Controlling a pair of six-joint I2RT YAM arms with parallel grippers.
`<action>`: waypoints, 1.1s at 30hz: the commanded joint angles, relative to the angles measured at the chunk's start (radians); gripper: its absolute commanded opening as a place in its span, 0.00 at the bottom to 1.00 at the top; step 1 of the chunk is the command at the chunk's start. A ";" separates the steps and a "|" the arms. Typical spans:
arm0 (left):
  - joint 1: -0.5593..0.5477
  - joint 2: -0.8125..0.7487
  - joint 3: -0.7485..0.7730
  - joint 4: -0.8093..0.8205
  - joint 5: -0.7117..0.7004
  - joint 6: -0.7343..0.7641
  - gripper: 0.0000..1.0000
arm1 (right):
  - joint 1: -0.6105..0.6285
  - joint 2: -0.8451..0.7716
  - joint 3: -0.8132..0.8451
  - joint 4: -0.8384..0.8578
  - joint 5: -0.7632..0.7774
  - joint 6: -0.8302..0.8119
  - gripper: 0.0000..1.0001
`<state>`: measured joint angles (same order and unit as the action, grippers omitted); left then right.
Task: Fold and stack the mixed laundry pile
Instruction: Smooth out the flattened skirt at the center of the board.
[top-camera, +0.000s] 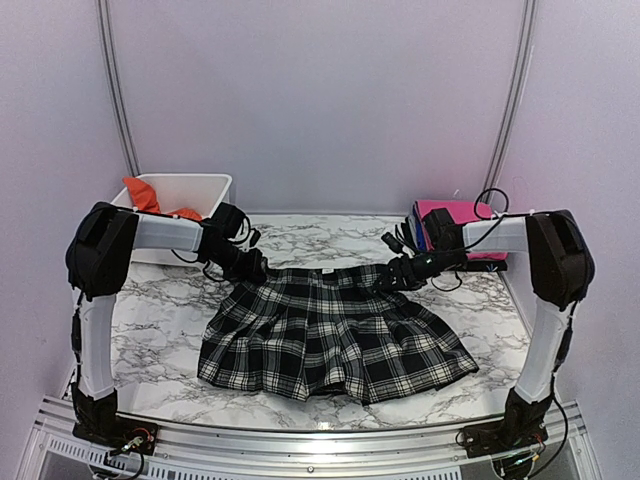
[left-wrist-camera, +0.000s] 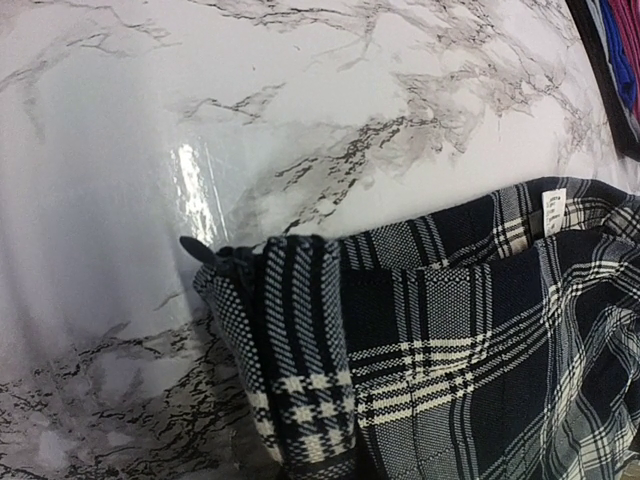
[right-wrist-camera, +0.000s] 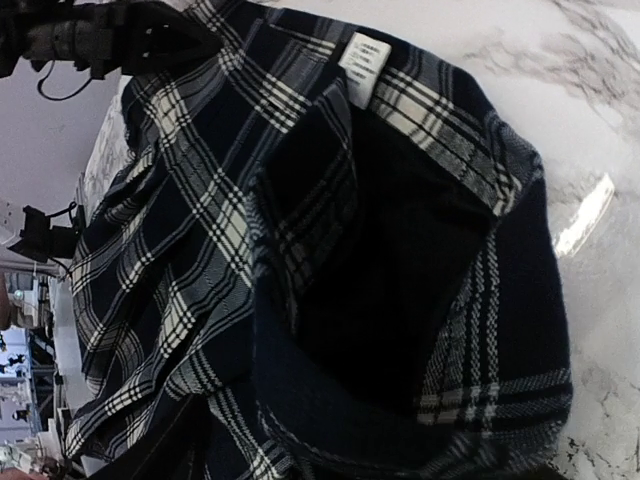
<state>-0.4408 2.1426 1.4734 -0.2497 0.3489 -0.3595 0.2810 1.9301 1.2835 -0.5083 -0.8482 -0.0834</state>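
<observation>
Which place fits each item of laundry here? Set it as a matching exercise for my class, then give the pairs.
Things:
1. plaid garment
2. orange garment
3. pink garment

Places:
A. in the white bin
B. folded at the far right of the table
C. spread out mid-table

Pairs: 1-C, 2-A, 3-B

SITE: I read this as a robot lab test cell | WHY: plain pale walls (top-camera: 320, 100) at 12, aluminium rail (top-camera: 300, 432) at 6 carrying both arm bases (top-camera: 95, 415), marble-look tabletop (top-camera: 150, 330), loose cables (top-camera: 484, 203)
</observation>
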 joint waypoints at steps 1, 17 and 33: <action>0.007 0.022 0.001 0.003 0.001 0.008 0.00 | -0.016 0.047 -0.012 0.050 0.036 -0.030 0.75; 0.019 0.037 0.009 0.004 0.011 0.021 0.00 | -0.173 0.230 0.033 0.272 -0.262 0.154 0.71; 0.026 -0.057 0.009 0.037 0.026 -0.004 0.00 | -0.167 0.175 0.096 0.163 -0.225 0.147 0.00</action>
<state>-0.4240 2.1719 1.4883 -0.2356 0.3843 -0.3565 0.1074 2.2215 1.3293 -0.2543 -1.1427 0.0998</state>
